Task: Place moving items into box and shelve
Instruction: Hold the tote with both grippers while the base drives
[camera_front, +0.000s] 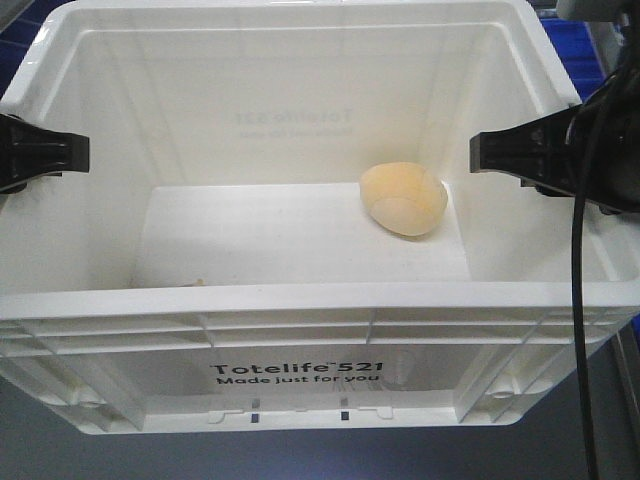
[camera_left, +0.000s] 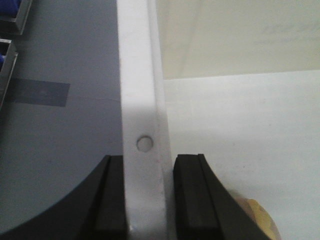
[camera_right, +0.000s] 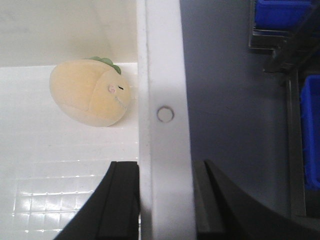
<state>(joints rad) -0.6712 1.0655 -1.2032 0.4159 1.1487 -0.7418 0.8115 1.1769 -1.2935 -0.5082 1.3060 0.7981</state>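
Yellow plush (camera_right: 90, 92) (in box (camera_right: 160, 60)) nr right claw (camera_right: 162, 172).

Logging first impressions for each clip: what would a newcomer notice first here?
A big white tote printed "Totelife 521" fills the front view, with one pale yellow-orange plush toy lying on its floor toward the right. The left gripper and right gripper each pinch a side rim, fingers flush against it.

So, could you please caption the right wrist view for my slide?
Fingers of the right gripper clamp the box rim; a plush toy lies inside.
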